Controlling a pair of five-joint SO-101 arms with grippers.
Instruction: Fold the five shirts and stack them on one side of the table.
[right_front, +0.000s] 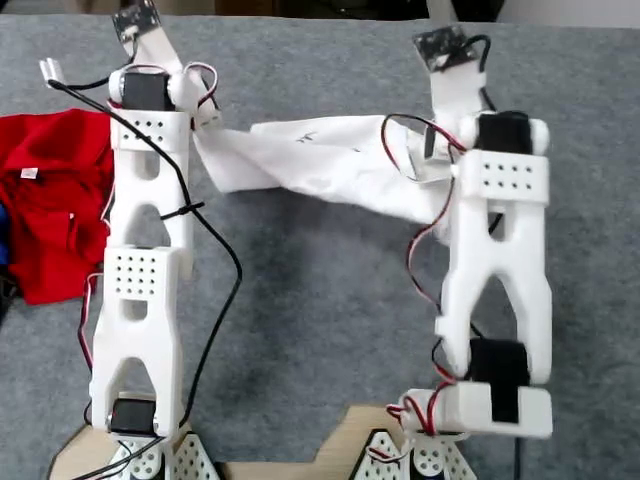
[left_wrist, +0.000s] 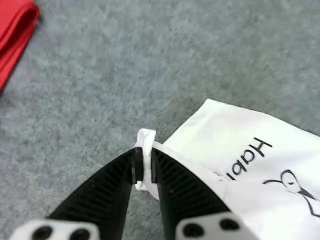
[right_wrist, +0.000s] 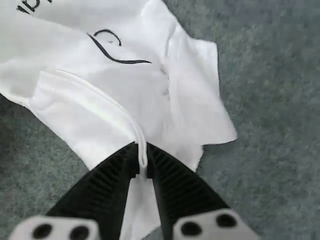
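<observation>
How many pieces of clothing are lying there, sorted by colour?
White shirt: 1, pinched by the left pincer and the right pincer.
Red cloth: 1 heap; I cannot tell whether it is one shirt or several.
Blue cloth: 1 sliver at the picture's edge, beside the red.
Total: 3

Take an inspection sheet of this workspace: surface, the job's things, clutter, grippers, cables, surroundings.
Surface: grey felt-like table cover, flat.
Job's things: white printed cloth shirt held up between both grippers; red cloth shirt crumpled at the table edge on the left side.
Clutter: nothing seen.
Grippers: left gripper shut on the white shirt's edge; right gripper shut on a fold of it.
Cables: black cable loops beside the left arm; red and black wires hang along the right arm.
Surroundings: dark and brown objects and a pale surface beyond the far table edge; wooden base boards at the near edge.
</observation>
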